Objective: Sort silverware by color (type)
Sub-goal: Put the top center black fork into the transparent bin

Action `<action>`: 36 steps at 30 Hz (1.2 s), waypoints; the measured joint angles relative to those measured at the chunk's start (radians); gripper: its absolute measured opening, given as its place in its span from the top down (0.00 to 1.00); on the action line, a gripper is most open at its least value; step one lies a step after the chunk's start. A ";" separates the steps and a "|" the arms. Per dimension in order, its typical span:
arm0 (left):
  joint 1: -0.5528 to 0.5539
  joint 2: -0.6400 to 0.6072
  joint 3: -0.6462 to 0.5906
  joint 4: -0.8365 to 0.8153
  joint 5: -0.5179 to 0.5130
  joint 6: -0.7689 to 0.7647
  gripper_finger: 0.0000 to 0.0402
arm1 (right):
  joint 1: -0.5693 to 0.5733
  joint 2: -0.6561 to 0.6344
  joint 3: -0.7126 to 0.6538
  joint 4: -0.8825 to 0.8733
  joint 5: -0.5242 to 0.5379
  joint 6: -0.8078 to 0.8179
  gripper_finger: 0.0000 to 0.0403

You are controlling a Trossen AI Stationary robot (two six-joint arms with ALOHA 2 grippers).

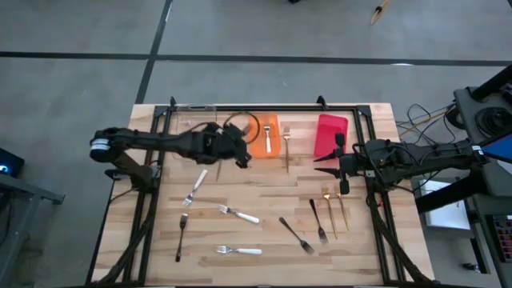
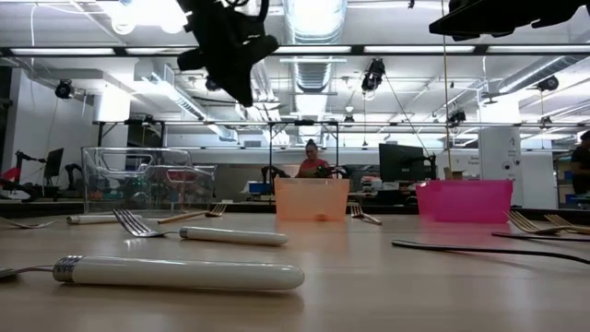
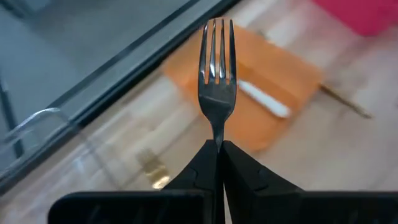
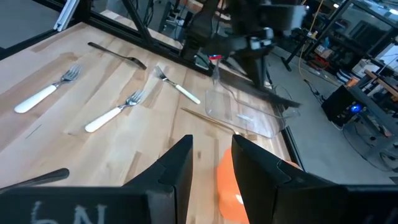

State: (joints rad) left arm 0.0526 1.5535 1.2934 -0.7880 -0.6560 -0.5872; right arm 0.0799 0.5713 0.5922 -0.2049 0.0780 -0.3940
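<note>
My left gripper (image 1: 242,158) hangs high over the table just near of the orange bin (image 1: 268,134) and is shut on a dark metal fork (image 3: 217,62). The low view shows this gripper (image 2: 230,51) far above the tabletop. A white-handled fork (image 3: 264,99) lies inside the orange bin. My right gripper (image 1: 326,164) is open and empty beside the red bin (image 1: 330,136). White-handled forks (image 1: 240,214), (image 1: 240,250), (image 1: 194,188), dark forks (image 1: 182,236), (image 1: 296,234), (image 1: 318,220) and gold forks (image 1: 286,148), (image 1: 328,212) lie flat on the wood. My left gripper pinches the dark fork between its two fingers at the neck (image 3: 217,132), just below the head. The handle is hidden between the fingers. The fork sticks out forward along the fingers, tines away from them, lifted clear above the orange bin's area.
A clear bin (image 2: 147,175) stands at the far left, left of the orange bin. A black frame (image 1: 264,106) runs along the table's far and side edges. People and equipment show in the room beyond the table. Bare wood lies between the scattered forks near the table's middle.
</note>
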 joint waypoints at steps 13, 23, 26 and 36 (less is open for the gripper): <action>0.206 -0.032 -0.004 -0.066 0.012 0.108 1.00 | 0.000 0.000 0.000 0.000 0.001 0.000 0.75; 0.258 -0.085 -0.113 -0.068 0.014 0.079 1.00 | 0.000 0.000 0.000 0.000 0.000 -0.001 0.75; 0.263 -0.129 -0.160 -0.058 0.014 0.049 1.00 | 0.000 0.000 0.000 0.000 0.000 -0.001 0.75; 0.305 -0.254 -0.279 -0.051 0.013 -0.107 1.00 | 0.000 0.000 0.000 0.000 0.001 -0.001 0.75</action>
State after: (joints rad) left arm 0.3578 1.2999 1.0141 -0.8394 -0.6430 -0.6943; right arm 0.0799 0.5709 0.5922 -0.2047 0.0788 -0.3950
